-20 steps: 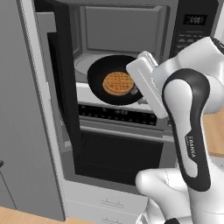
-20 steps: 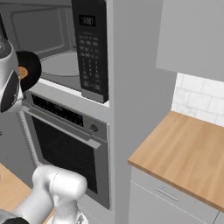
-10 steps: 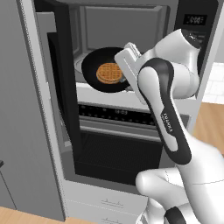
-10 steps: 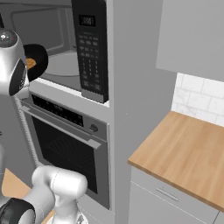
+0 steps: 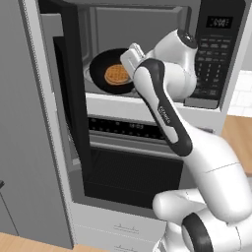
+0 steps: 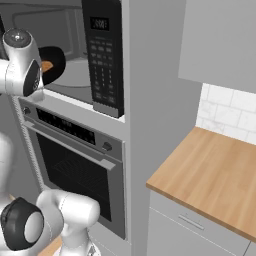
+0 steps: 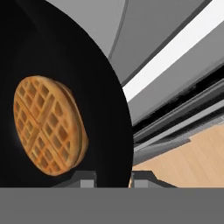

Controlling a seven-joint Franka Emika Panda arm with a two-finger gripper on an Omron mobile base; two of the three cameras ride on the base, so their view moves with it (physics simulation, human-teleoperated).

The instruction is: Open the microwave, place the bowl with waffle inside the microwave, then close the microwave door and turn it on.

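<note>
- We see the oven as the largest appliance, built in below the microwave, its dark glass door shut behind a horizontal grey handle.
- Above it sits the microwave, its cavity exposed and its black keypad panel with a small display on the right.
- We find the microwave door swung wide out to the left, standing edge-on to us in the left base view.
- To the right of the appliance column we note a wooden counter with white tile behind it.
- We see the white arm reaching up and into the cavity mouth.
- The bowl with waffle is inside the opening, over the cavity floor; we cannot tell whether it touches the floor.
- In the hand view the bowl's black rim passes between the two finger tips, so we read the gripper as clamped on the bowl's edge.
- The waffle, golden-brown and round, lies in the bowl.
</note>
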